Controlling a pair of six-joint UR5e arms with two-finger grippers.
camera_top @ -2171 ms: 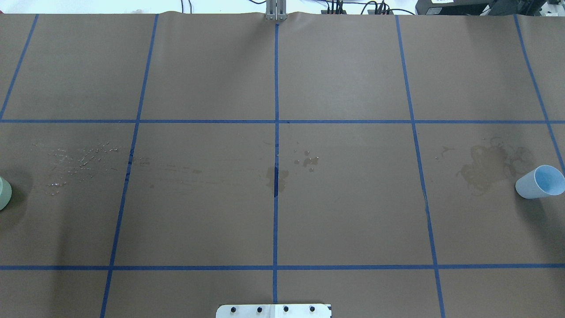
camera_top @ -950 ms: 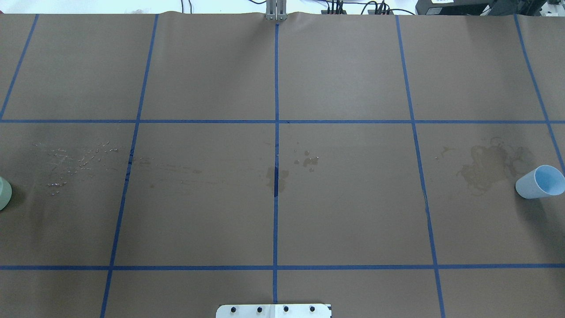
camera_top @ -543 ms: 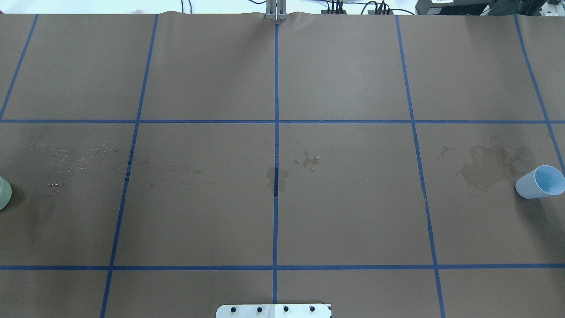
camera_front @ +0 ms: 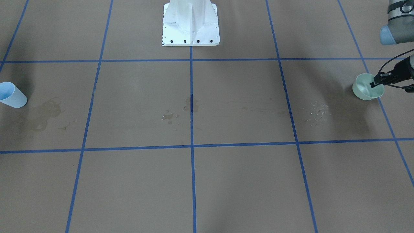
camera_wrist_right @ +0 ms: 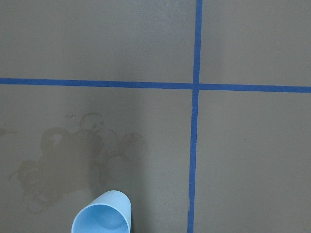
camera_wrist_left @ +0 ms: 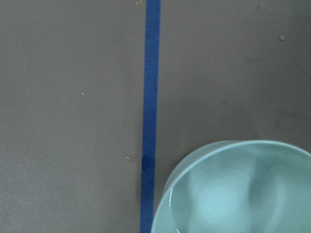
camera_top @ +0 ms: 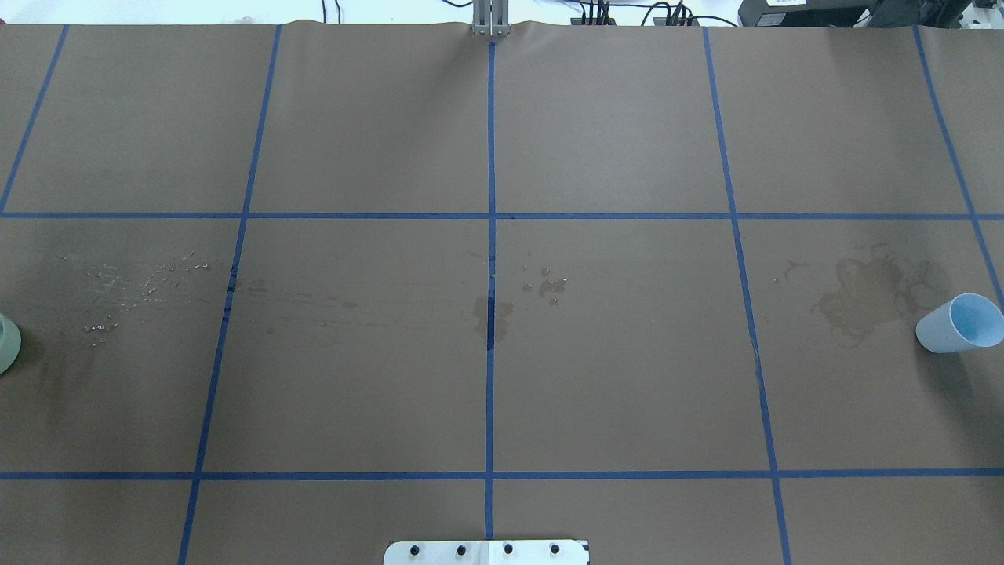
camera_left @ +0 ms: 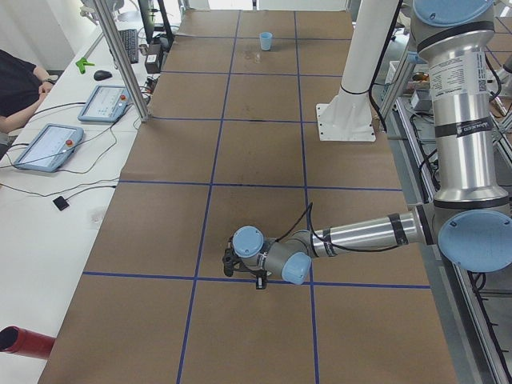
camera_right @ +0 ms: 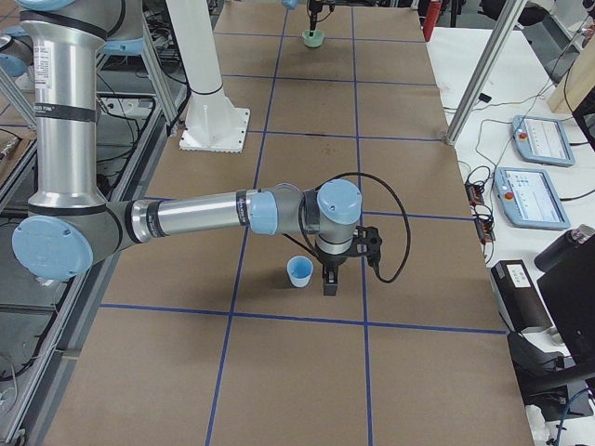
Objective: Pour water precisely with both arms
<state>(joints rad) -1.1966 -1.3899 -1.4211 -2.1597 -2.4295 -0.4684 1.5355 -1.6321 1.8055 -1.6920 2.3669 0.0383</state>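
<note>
Table [camera_top: 612, 353]; left gripper [camera_front: 376, 81] at green cup [camera_front: 363, 90]

Open passage: the wide middle of the worktop [camera_top: 612, 377], between the green cup [camera_front: 365, 87] and the blue cup [camera_top: 958, 323]. Obstacles: the white pedestal [camera_front: 190, 22] at the robot's edge, centre; the left hand [camera_front: 376, 81] at the green cup's rim; the right hand [camera_right: 329, 282] just beside the blue cup.

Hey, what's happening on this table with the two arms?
Pouring work, it seems. The left gripper hangs at the rim of the green cup at one end of the table; the right gripper is beside the blue cup at the other. Both cups stand on it. Damp stains mark its surface.
</note>
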